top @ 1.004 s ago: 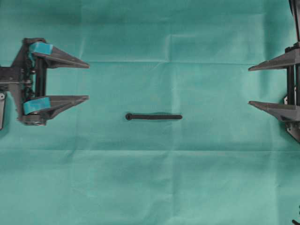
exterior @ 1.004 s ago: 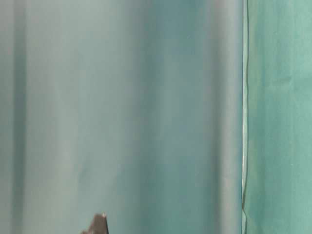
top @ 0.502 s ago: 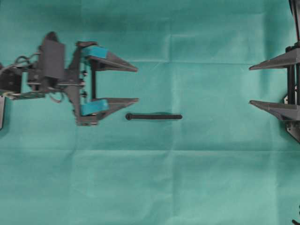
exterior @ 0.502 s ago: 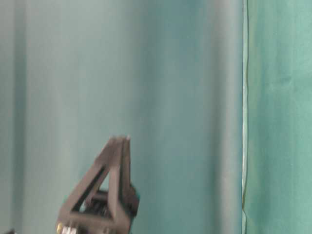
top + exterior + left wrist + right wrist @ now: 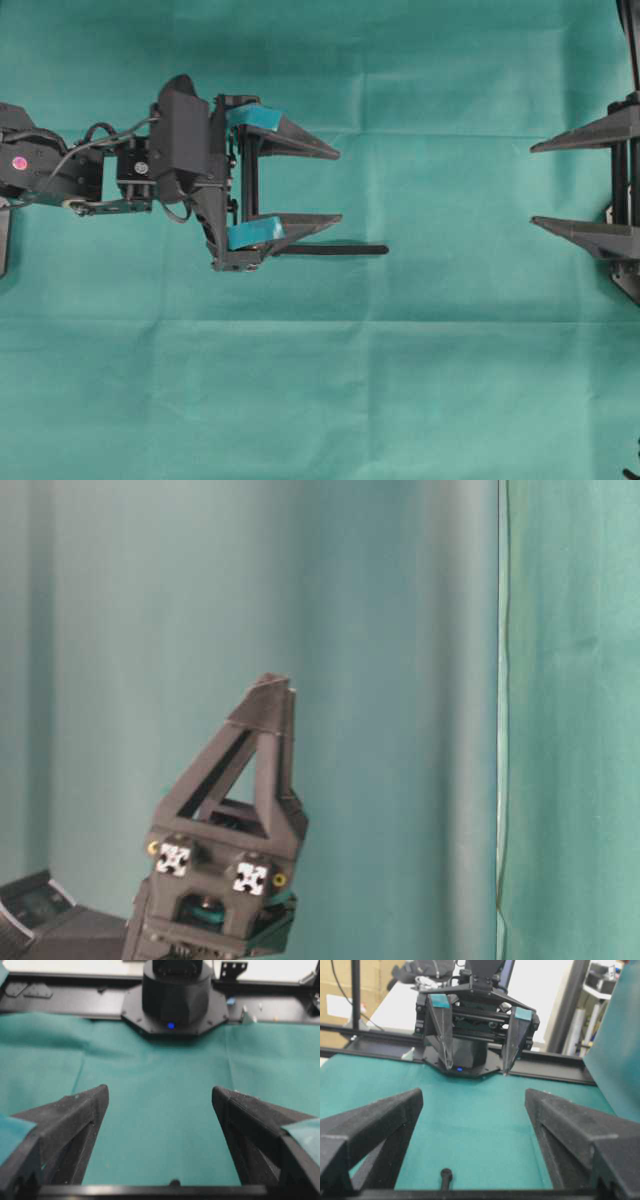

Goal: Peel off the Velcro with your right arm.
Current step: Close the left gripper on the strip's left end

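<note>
Left pincer [image 5: 338, 187] over Velcro's [image 5: 345, 249] end

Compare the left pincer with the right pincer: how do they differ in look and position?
The left pincer has teal tape on its fingers; the right pincer is all black. The left reaches mid-cloth, one finger over the Velcro; the right sits at the cloth's edge, far from it. Both are open.

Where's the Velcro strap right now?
In the overhead view the Velcro lies flat on the green cloth near the middle, its left end hidden under the open left end effector; the right end effector is far off.
</note>
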